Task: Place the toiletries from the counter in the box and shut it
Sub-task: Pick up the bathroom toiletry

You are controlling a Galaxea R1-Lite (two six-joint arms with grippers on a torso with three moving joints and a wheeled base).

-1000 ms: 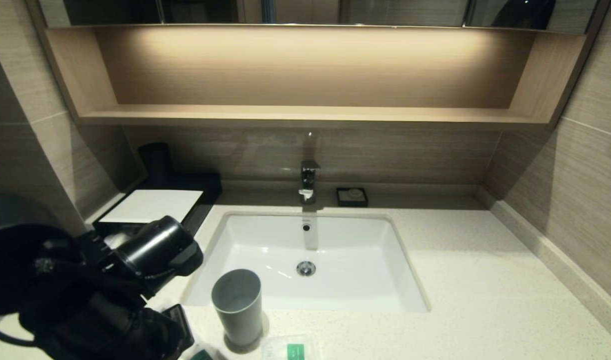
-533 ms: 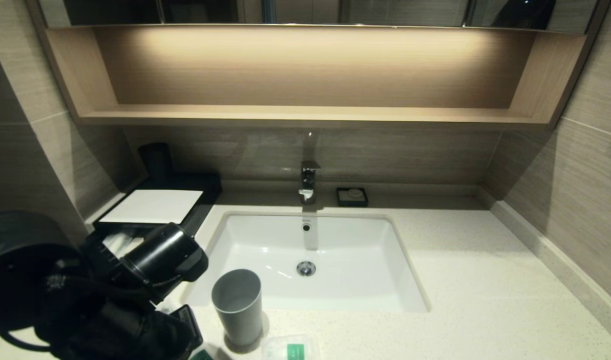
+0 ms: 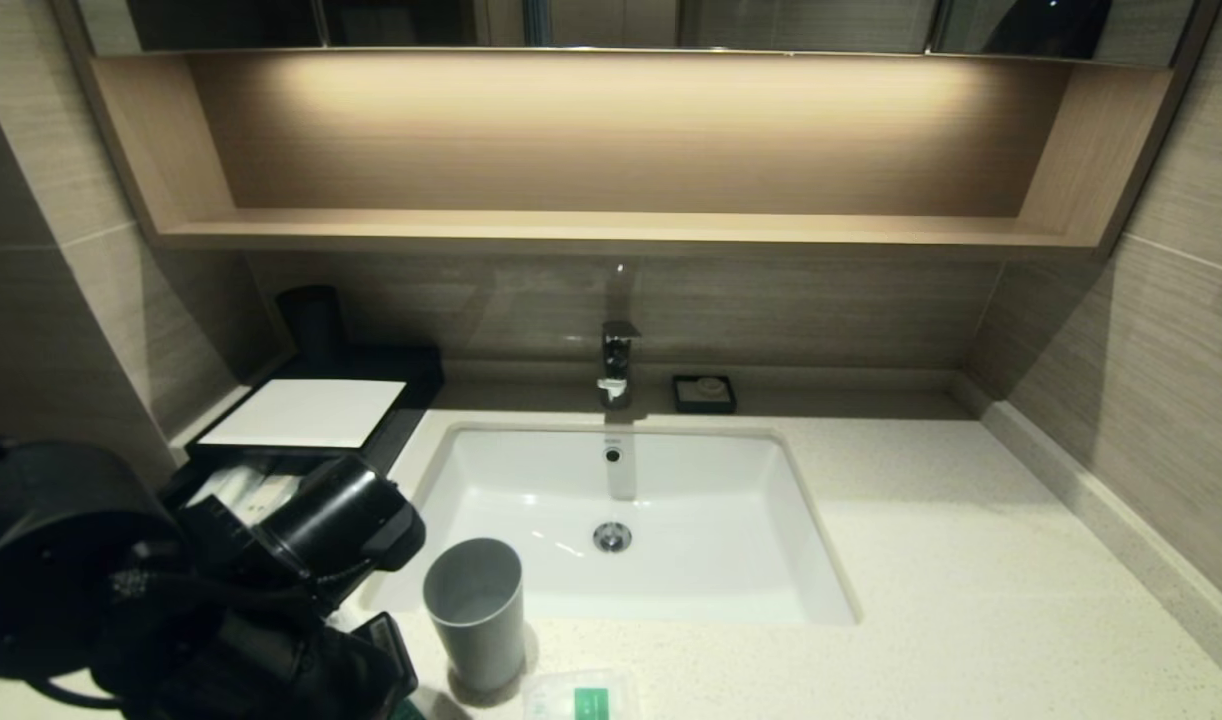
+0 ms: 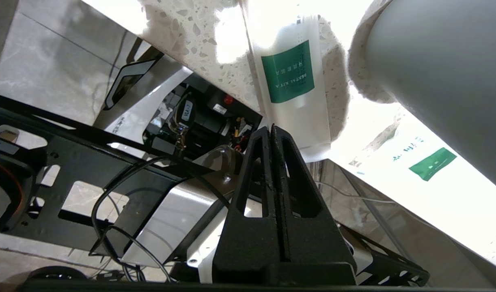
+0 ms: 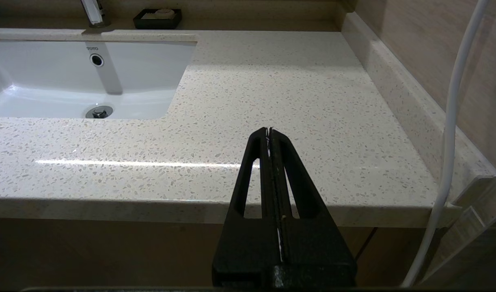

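Shifted down and toward the sink since a second ago — left arm [image 3: 221, 590], now uncovering more of the box [image 3: 306, 412] and its pulled-out drawer, where pale packets seem to lie, though too dim to be sure. Left gripper [image 4: 271, 129] clenched on nothing, tips just beside the near end of a long green-labelled packet [image 4: 290, 77] lying flat on the counter [image 3: 971, 600]. Squarish packet [image 3: 583, 697] beside the grey cup [image 3: 474, 610] at the front edge. Right gripper [image 5: 269, 130] parked off the counter's front edge — pressed closed, empty.
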